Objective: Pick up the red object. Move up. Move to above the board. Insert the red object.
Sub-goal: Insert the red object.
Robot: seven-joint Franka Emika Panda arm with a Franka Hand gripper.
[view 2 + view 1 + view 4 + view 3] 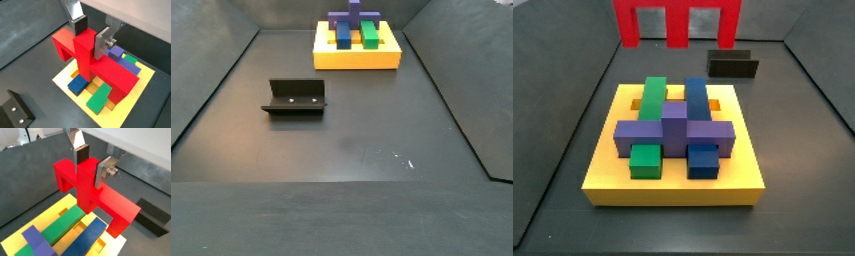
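Observation:
My gripper (92, 164) is shut on the red object (100, 198), a comb-shaped block with three prongs; the silver fingers clamp its middle bar, as both wrist views show (91, 36). The red object (100, 70) hangs above the yellow board (144, 80), over its far part. In a side view the red object (680, 22) is high behind the board (673, 186) with its prongs pointing down, and the gripper is cut off by the frame's edge. The board (358, 61) carries green (653, 95), blue (695, 95) and purple (673, 130) pieces.
The dark fixture (734, 66) stands on the dark floor beyond the board, and shows in the other side view (295, 97) and in both wrist views (152, 218) (17, 112). Dark walls enclose the floor.

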